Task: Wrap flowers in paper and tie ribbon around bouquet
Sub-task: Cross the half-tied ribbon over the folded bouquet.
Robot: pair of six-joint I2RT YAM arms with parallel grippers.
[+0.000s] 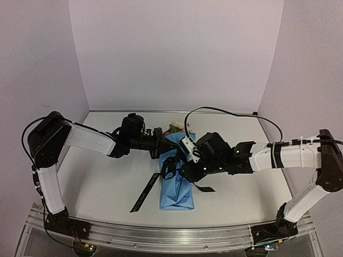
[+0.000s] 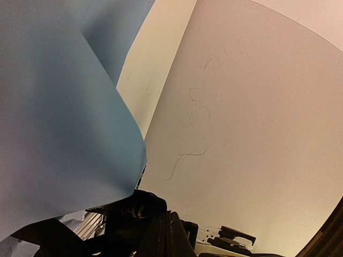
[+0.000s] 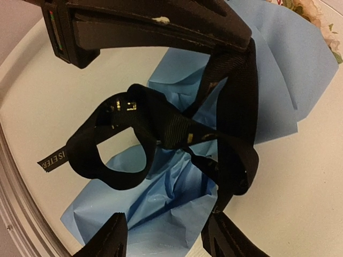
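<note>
The bouquet (image 1: 177,184) lies mid-table, a light blue paper (image 3: 161,214) cone with cream flowers (image 1: 176,127) showing at its far end; they also show in the right wrist view as flowers (image 3: 311,10). A black ribbon (image 1: 143,197) loops loosely over the cone's middle, with one tail trailing to the near left and another to the right. The ribbon (image 3: 134,134) forms an open knot, and one strand rises to my left gripper (image 1: 159,140), whose jaws are shut on it. My right gripper (image 3: 166,227) is open over the paper, level with the loop. My left gripper (image 2: 169,217) sits above the paper (image 2: 59,118).
The white table (image 1: 107,182) is walled at the back and both sides. A metal rail (image 1: 161,235) runs along its near edge. The right arm's black cable (image 1: 225,111) arcs above the table behind the bouquet.
</note>
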